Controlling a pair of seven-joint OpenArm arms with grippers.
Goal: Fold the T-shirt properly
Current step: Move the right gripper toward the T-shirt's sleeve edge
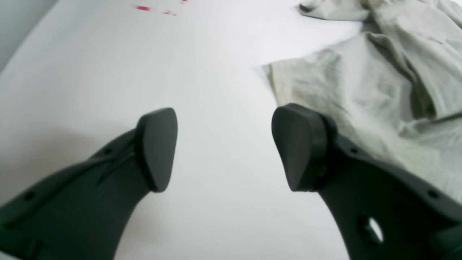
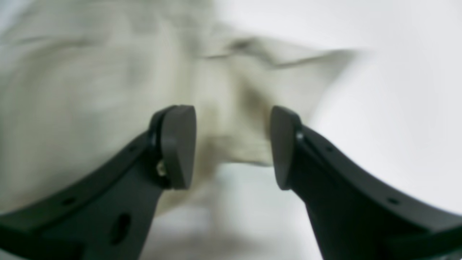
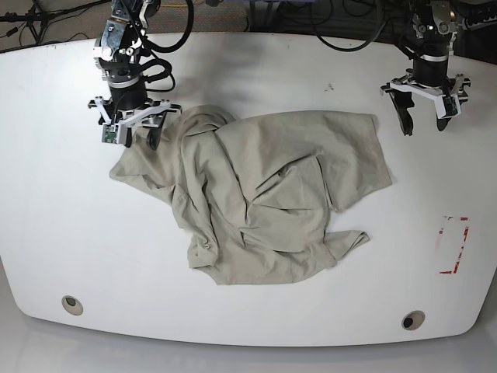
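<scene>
The T-shirt (image 3: 264, 198) lay crumpled in a heap on the middle of the white table (image 3: 46, 202), unfolded, its cloth bunched into ridges and one sleeve-like flap reaching out toward each arm. Its longer spread ran roughly from the flap under the right gripper to the far edge nearest the left gripper.

The right gripper (image 3: 128, 124) was much the nearer: it hung right over the T-shirt's flap at that end, and its wrist view showed the jaws standing apart with a cloth edge (image 2: 245, 155) between and below them, nothing yet pinched. Whether the tips touched the cloth could not be told through the blur.

The left gripper (image 3: 423, 105) stood well apart from the T-shirt, over bare table, jaws wide and empty; in its wrist view the cloth (image 1: 361, 101) lay off to one side of the fingers.

No brand, label or print showed on the T-shirt. Red marks (image 3: 454, 245) on the table beyond its left-gripper side were not readable as writing.
</scene>
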